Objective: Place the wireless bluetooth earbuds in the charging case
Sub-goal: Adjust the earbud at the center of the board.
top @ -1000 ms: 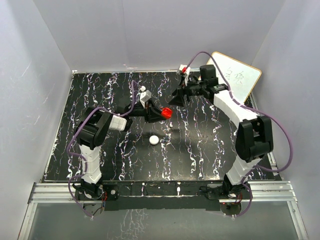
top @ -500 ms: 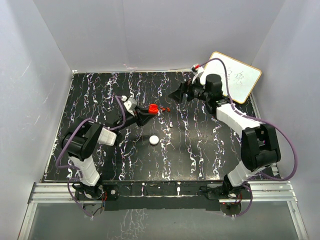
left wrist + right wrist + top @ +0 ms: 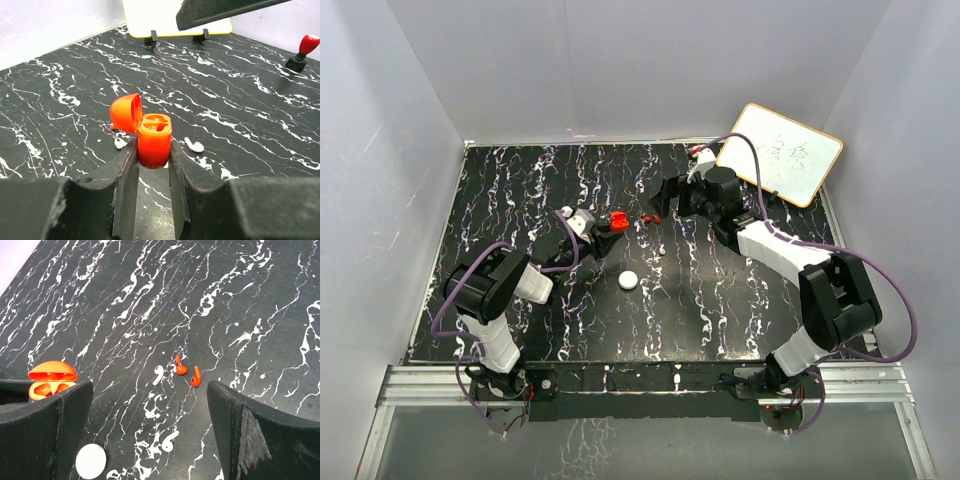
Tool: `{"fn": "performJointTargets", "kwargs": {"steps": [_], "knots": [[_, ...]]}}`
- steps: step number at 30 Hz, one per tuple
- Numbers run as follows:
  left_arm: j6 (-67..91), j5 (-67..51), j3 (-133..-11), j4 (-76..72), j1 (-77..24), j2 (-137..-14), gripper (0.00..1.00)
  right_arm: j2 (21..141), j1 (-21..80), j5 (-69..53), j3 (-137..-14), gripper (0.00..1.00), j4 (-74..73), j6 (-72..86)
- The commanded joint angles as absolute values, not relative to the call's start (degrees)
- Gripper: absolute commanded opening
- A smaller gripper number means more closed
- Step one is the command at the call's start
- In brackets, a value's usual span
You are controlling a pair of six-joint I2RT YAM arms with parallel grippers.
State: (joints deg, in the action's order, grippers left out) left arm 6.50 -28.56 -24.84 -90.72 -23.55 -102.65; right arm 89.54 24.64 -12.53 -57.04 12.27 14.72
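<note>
Left wrist view: left gripper [image 3: 152, 157] clamped on the upright red charging case [image 3: 154, 140], lid flipped open. Right wrist view: right gripper [image 3: 149, 405] spread wide over the black marbled table [image 3: 125, 300], holding nothing; the two red earbuds [image 3: 180, 368] lying side by side on the surface between its fingers, apart from the case; white round puck [image 3: 91, 461] beside one finger.

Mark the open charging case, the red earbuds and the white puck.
charging case [image 3: 154, 147], left wrist view, on the front wall of its body.
red earbuds [image 3: 180, 370], right wrist view, on the head of the one nearer the case.
white puck [image 3: 91, 461], right wrist view, on the middle of its top.
</note>
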Motion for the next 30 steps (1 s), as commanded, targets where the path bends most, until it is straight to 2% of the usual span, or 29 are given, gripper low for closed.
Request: {"fn": "performJointTargets", "kwargs": {"steps": [1,12,17,22,30], "knots": [[2.8,-26.8,-24.3,-102.4,-23.9,-99.2,0.00,91.4,23.7,-11.4,-59.4,0.93,13.7,17.4],[0.9,-24.3,-26.0,-102.5,-23.9,-93.3,0.00,94.8,23.8,-7.0,-63.0,0.83,5.7,14.0],[3.2,-26.0,-30.2,-102.5,-23.9,-95.2,0.00,96.6,24.1,-6.7,-64.1,0.79,2.3,12.4],[3.8,-29.0,-35.2,-102.5,-23.9,-98.5,0.00,96.2,24.2,-5.6,-62.6,0.79,1.6,11.8],[9.9,-48.5,-44.3,-102.6,-21.1,-104.5,0.00,93.4,24.1,-2.6,-60.2,0.80,1.7,11.5]]}}
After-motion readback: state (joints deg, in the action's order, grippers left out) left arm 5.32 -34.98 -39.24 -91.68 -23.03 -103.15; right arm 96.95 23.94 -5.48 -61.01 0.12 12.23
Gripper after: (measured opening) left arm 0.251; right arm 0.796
